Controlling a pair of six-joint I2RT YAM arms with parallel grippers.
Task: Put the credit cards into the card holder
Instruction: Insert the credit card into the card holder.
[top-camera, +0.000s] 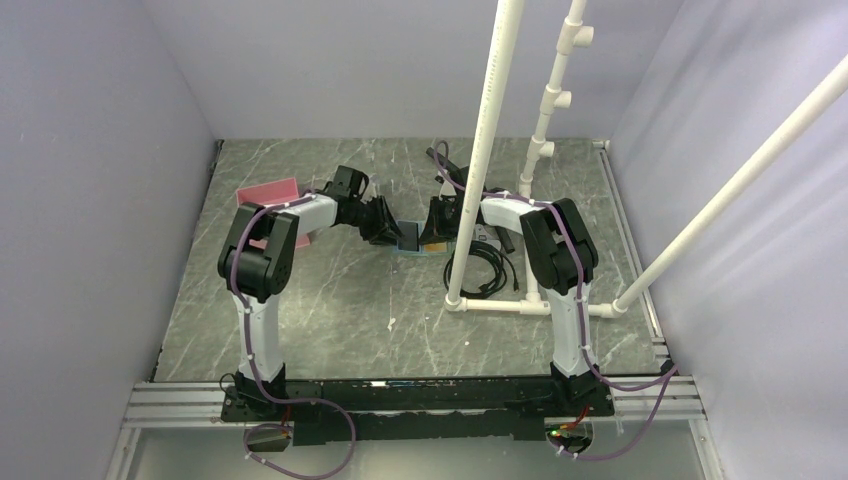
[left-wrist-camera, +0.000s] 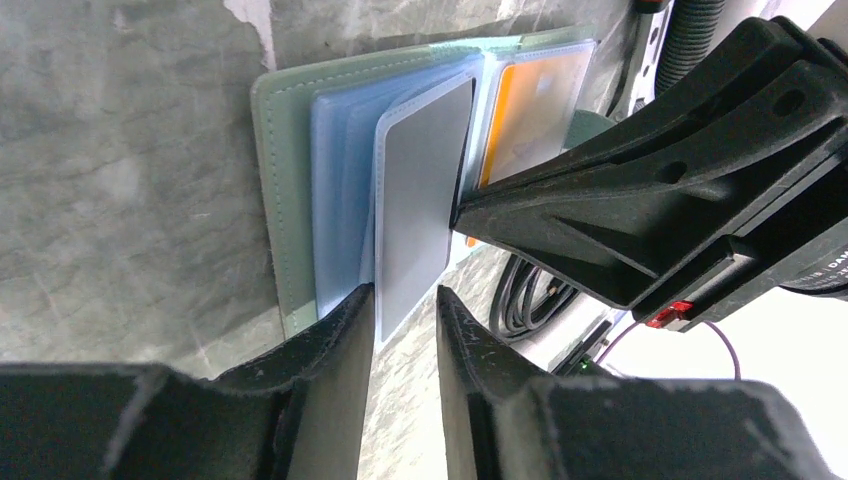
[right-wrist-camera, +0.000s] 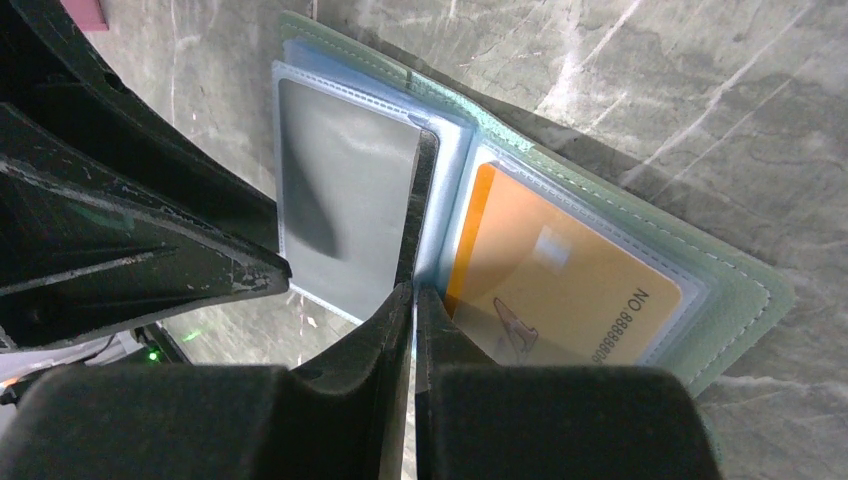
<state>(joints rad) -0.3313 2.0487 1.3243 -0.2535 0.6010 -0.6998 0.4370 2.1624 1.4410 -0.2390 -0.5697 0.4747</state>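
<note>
**Card holder (left-wrist-camera: 270, 200) lying open at mid-table, a gripper at each side**

The grey marbled table (top-camera: 380, 300) carries a frame of white pipes (top-camera: 487, 150) on its right half. The left arm (top-camera: 265, 260) and the right arm (top-camera: 560, 250) reach inward from their bases and meet near the centre. A pink tray (top-camera: 268, 190) lies toward the far left, partly behind the left arm and well apart from the holder. Black cables (top-camera: 490, 268) are coiled just right of the holder, by the pipe base.

The holder rests on the table with its muted-green cover down and its pale blue sleeves (left-wrist-camera: 345, 180) fanned upward.

- **Left gripper** (left-wrist-camera: 405, 300): the fingers are spread with a clear gap. The outer edge of the raised front sleeve sits at the mouth of that gap. No pinch on it can be seen.
- **Right gripper** (right-wrist-camera: 413, 295): the jaws are pressed almost together on a thin dark edge (right-wrist-camera: 418, 215), seen end-on at the spine side of the same sleeve. Whether that edge is a card or the sleeve's lip cannot be told.
- **Credit cards**: a grey card (left-wrist-camera: 425, 190) fills the raised sleeve. An orange card (right-wrist-camera: 560, 270), printed with a row of digits, lies in a sleeve on the holder's other half.
</note>
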